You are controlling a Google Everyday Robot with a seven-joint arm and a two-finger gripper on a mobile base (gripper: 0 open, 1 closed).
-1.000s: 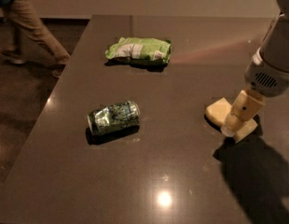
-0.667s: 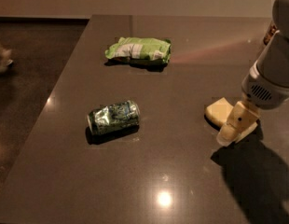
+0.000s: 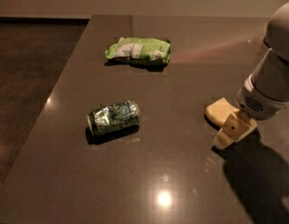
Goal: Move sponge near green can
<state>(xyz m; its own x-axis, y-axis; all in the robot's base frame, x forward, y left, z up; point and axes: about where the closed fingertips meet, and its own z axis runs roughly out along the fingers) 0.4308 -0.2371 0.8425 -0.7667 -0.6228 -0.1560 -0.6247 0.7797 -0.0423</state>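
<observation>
The green can (image 3: 113,118) lies on its side toward the left edge of the worktop, about midway between the near and far edges. It sits exactly where it was a second ago. Beyond it, nearer the far edge, the snack bag (image 3: 140,50) has not moved either.

The sponge (image 3: 218,111) lies flat close to the right edge, well apart from the can, and it too has kept its place. Only the gripper (image 3: 228,135) has changed: it has crept slightly toward the near edge and now sits low, touching or just beside the sponge's near right end. The person who stood beyond the far left corner is gone.

By my reading, the carry has not begun, and the whole trip leftward to the can remains.

The arm's bulky wrist covers the sponge's right end, so whether the gripper is open, closed or gripping the sponge cannot be told. The arm itself is cut off at the right.
</observation>
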